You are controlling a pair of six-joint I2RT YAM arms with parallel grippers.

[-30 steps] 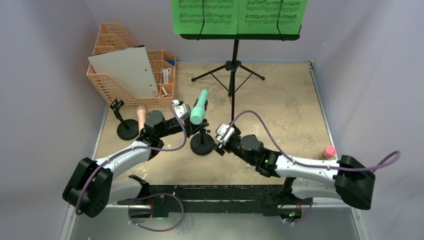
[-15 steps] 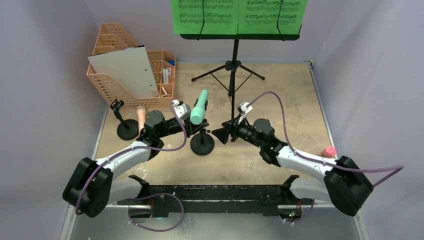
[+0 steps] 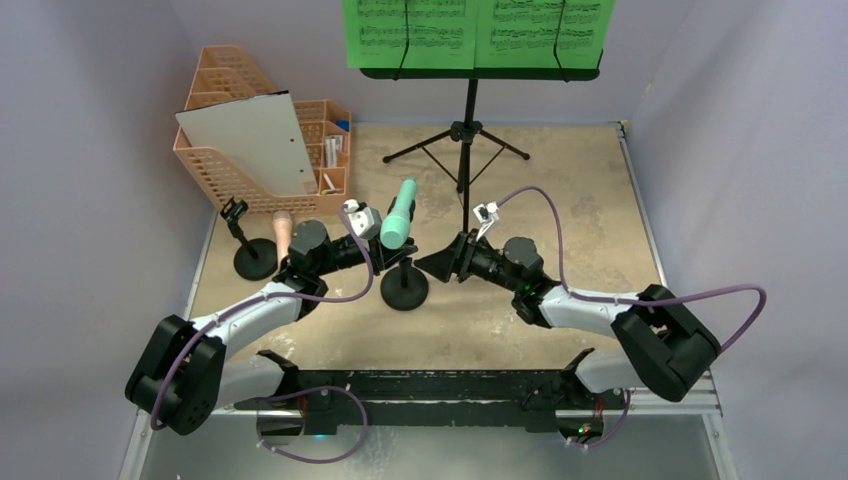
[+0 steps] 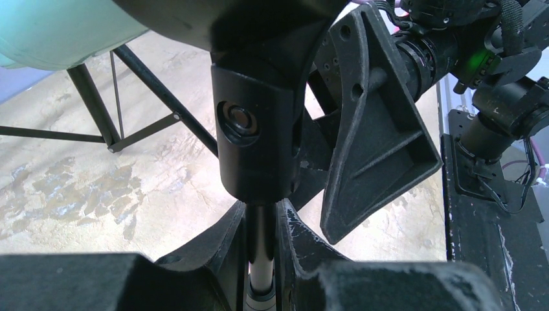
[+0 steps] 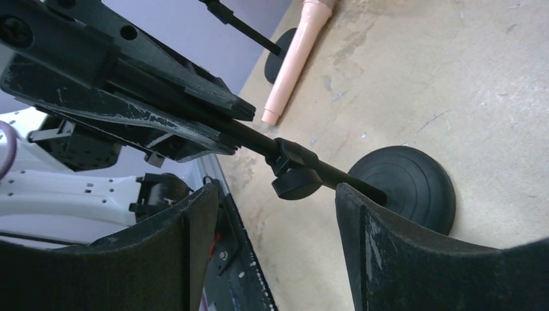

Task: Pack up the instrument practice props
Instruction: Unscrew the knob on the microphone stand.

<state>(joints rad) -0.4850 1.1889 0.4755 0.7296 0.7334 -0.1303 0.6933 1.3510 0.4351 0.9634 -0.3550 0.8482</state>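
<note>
The mint microphone sits tilted in a black round-based holder. My left gripper is shut on that holder's thin stem, just under its clip. My right gripper stands open at the holder's right side; the stem and base lie just beyond its fingertips. The pink microphone lies flat beside the second holder. At the back, the black music desk on its tripod carries two green pages.
An orange mesh organizer with a grey-white board leaning on it stands at the back left. A small pink object sits at the table's right edge. The stand's legs spread just behind my right gripper.
My right gripper turned onto its side, staying roughly in place. The left arm and the mint microphone stayed put.
</note>
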